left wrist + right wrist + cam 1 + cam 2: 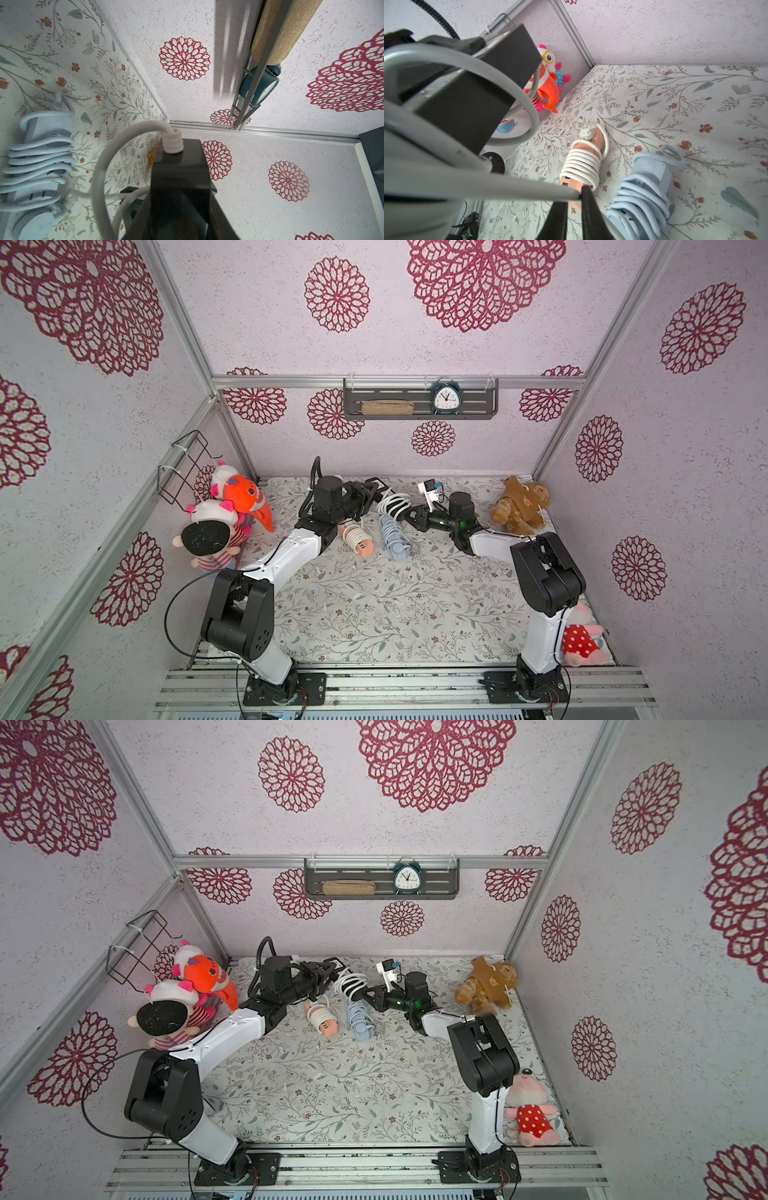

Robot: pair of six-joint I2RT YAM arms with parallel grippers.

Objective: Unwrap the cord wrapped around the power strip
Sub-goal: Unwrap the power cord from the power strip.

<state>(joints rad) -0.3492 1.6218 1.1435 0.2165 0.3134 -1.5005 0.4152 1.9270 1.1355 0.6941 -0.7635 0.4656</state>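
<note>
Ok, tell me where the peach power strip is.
In a top view the peach power strip lies on the floral table, beside the light blue power strip, on the left arm's side.

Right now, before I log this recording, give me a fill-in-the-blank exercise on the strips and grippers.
1. The left gripper holds the black strip; the right gripper is shut on its white ___.
2. Beside the peach strip on the table lies a second strip, coloured ___.
3. On the shelf, beside the pouch, stands a ___.
Missing words: cord; blue; clock.
</note>
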